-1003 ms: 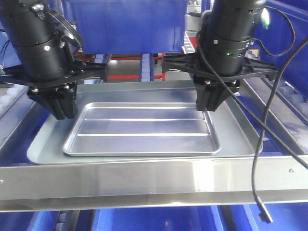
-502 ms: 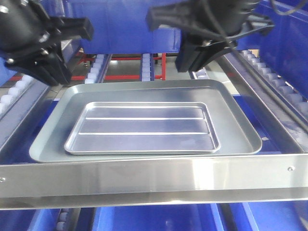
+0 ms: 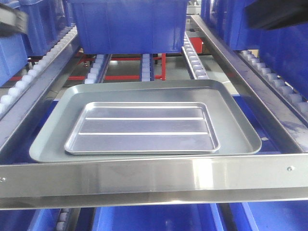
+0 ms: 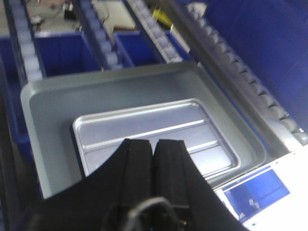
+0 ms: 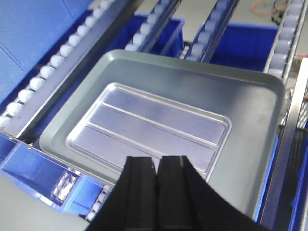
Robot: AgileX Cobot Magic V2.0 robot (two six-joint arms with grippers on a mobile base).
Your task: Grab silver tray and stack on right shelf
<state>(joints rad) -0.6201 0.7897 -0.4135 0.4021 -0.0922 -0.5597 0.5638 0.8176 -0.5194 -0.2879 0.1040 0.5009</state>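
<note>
Shiny ridged rectangular silver tray (image 3: pixel 142 128) lies inside the larger dull grey metal tray (image 3: pixel 238 125).
Above it, left hand (image 4: pixel 155 149) and right hand (image 5: pixel 158 166) are both pressed together, empty.

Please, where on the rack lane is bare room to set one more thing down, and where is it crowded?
Bare floor of the silver tray is free. So is the grey tray's border around it, widest on the right. Behind, a gap of rollers lies before the blue bin. The shiny front bar closes the near edge.
</note>
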